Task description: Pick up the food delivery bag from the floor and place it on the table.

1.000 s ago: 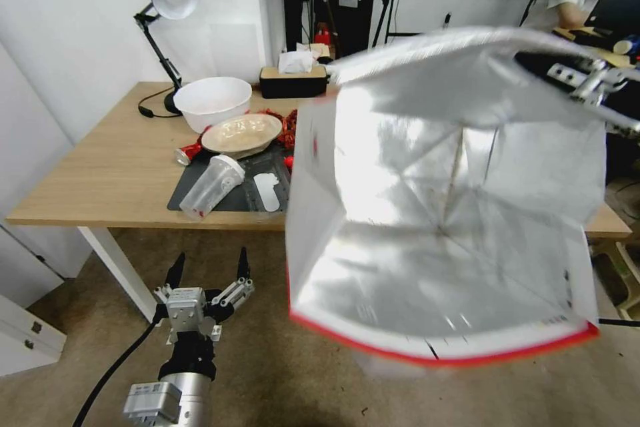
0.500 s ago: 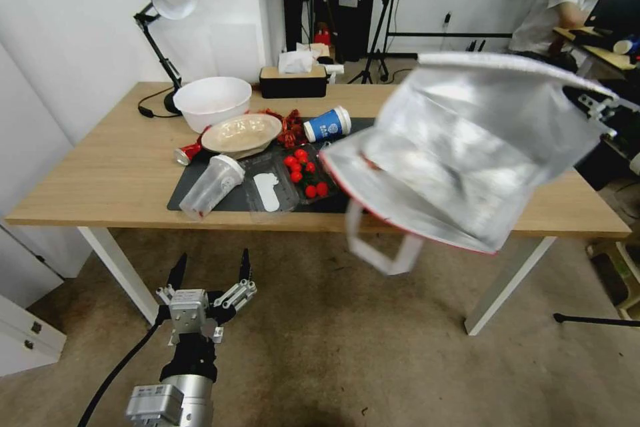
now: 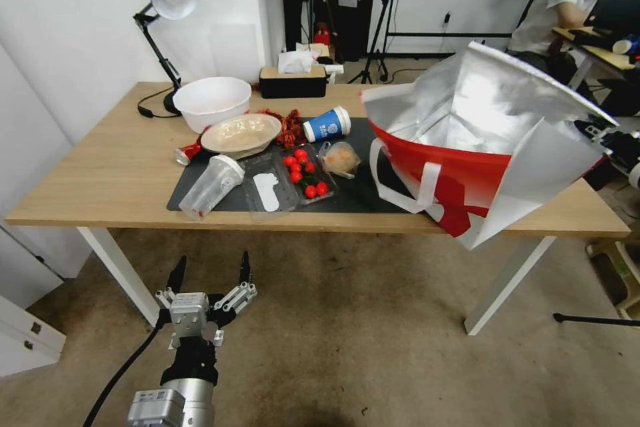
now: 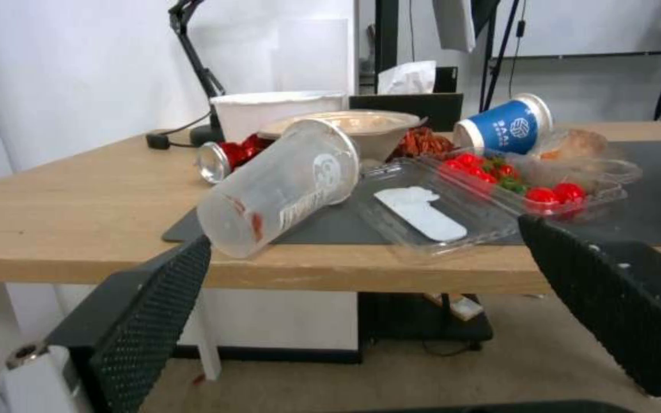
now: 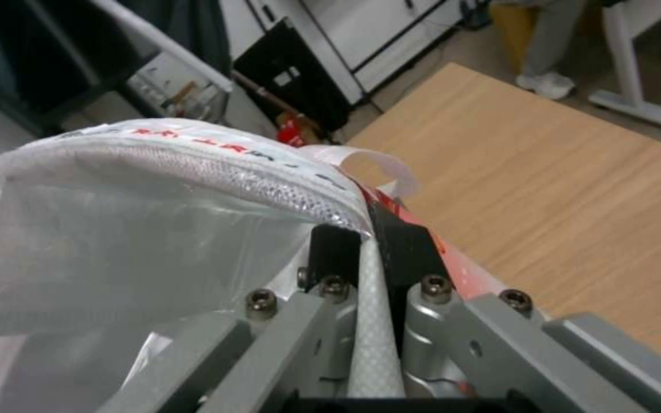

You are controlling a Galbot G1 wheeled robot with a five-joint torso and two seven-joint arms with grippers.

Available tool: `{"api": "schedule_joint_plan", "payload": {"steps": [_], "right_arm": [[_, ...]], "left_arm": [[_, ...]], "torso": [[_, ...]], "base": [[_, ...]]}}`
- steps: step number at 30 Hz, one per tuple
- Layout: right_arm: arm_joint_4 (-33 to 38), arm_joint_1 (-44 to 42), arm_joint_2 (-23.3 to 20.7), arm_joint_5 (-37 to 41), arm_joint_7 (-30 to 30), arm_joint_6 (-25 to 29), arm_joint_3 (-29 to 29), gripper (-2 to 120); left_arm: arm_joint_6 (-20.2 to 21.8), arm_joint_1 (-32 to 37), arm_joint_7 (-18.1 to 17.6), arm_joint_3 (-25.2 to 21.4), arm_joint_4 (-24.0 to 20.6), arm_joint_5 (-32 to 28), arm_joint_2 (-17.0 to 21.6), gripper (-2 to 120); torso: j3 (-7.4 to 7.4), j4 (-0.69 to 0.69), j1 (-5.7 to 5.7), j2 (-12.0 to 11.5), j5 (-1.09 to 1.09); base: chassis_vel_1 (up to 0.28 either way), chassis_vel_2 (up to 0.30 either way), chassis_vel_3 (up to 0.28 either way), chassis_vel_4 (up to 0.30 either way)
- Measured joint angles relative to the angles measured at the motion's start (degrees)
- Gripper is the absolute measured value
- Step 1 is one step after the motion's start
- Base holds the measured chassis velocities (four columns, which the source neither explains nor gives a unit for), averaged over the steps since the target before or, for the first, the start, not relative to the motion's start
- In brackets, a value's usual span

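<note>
Clamping the upper rim of the food delivery bag [image 3: 467, 147], the right gripper [image 5: 369, 252] has its two black fingers pressed together on the white quilted edge, which lets the arm carry the whole bag by one thin fold of wall while the body hangs free below. That single-sided hold explains the tilt: the bag sits over the right end of the table [image 3: 100, 173], leaning with its foil-lined mouth gaping upward and toward the far edge, and its lower red-and-white corner overhanging the near edge. Whether the base already bears on the wood or hangs just above it is not clear from the head view. One white strap handle [image 3: 400, 177] droops against the red face, close to the right end of the dark grey mat [image 3: 213, 200].

The mat's clutter lies to the left of the bag: a blue paper cup [image 3: 327, 124] on its side, a clear tray of cherry tomatoes [image 3: 305, 173], and a toppled clear plastic cup [image 3: 210, 185] near the table's front edge. The bag is kept to the bare right end, probably to avoid sweeping these aside.

The left gripper [image 3: 210, 272] hangs low over the floor [image 3: 347, 360] just before the near edge, fingers spread apart and holding nothing, parked out of the way
</note>
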Motion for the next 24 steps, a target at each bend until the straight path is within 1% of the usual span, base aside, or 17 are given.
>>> {"api": "schedule_joint_plan", "payload": {"steps": [2,4,5,7,8,10,11,14,15,18,24], "right_arm": [[-0.44,0.96,0.00,0.18,0.88,0.07,-0.90,0],[-1.05,3.16,0.28,0.87,2.78,0.04,-3.13,0],[-1.05,3.16,0.28,0.87,2.78,0.04,-3.13,0],[-1.71,5.64,0.50,1.10,3.58,-0.08,-5.96,0],[-1.71,5.64,0.50,1.10,3.58,-0.08,-5.96,0],[-2.78,9.58,0.47,1.30,4.25,-0.03,-9.87,0],[-2.78,9.58,0.47,1.30,4.25,-0.03,-9.87,0],[-4.60,14.81,0.16,1.18,4.76,1.02,-15.14,0],[-4.60,14.81,0.16,1.18,4.76,1.02,-15.14,0],[-6.33,20.54,0.06,0.44,6.31,2.59,-20.17,0],[-8.26,24.35,0.22,0.20,6.83,2.95,-22.80,0]], "left_arm": [[-0.11,0.11,0.00,0.00,0.06,0.12,-0.08,100],[-0.33,0.28,0.00,0.08,0.25,0.41,-0.20,100],[-0.33,0.28,0.00,0.08,0.25,0.41,-0.20,100],[-0.38,0.31,0.01,0.16,0.31,0.60,-0.29,100],[-0.38,0.31,0.01,0.16,0.31,0.60,-0.29,100],[-0.38,0.30,0.02,0.17,0.32,0.63,-0.30,100],[-0.38,0.30,0.02,0.17,0.32,0.63,-0.30,100],[-0.38,0.36,0.02,0.12,0.35,0.63,-0.30,100],[-0.38,0.36,0.02,0.12,0.35,0.63,-0.30,100],[-0.38,0.36,0.00,0.02,0.42,0.63,-0.30,100],[-0.38,0.36,-0.08,-0.10,0.54,0.64,-0.45,100]], "torso": [[0.00,-0.01,0.00,0.00,0.01],[0.00,-0.01,0.00,0.00,0.01],[0.00,-0.01,0.00,0.00,0.01],[0.00,-0.02,0.00,0.00,0.00],[0.00,-0.02,0.00,0.00,0.00],[0.00,0.00,0.00,0.00,0.00],[0.00,0.00,0.00,0.00,0.00],[0.00,-0.01,0.00,0.00,0.00],[0.00,-0.01,0.00,0.00,0.00],[0.00,0.00,0.00,0.00,0.01],[0.00,-0.01,0.00,0.00,0.01]], "base": [[0.000,0.000,0.000,0.000],[0.000,0.000,0.000,0.000],[0.000,0.000,0.000,0.000],[0.000,0.000,0.000,0.000],[0.000,0.000,0.000,0.000],[0.000,0.000,0.000,0.000],[0.000,0.000,0.000,0.000],[0.000,0.000,0.000,0.000],[0.000,0.000,0.000,0.000],[0.000,0.000,0.000,0.000],[0.000,0.000,0.000,0.000]]}}
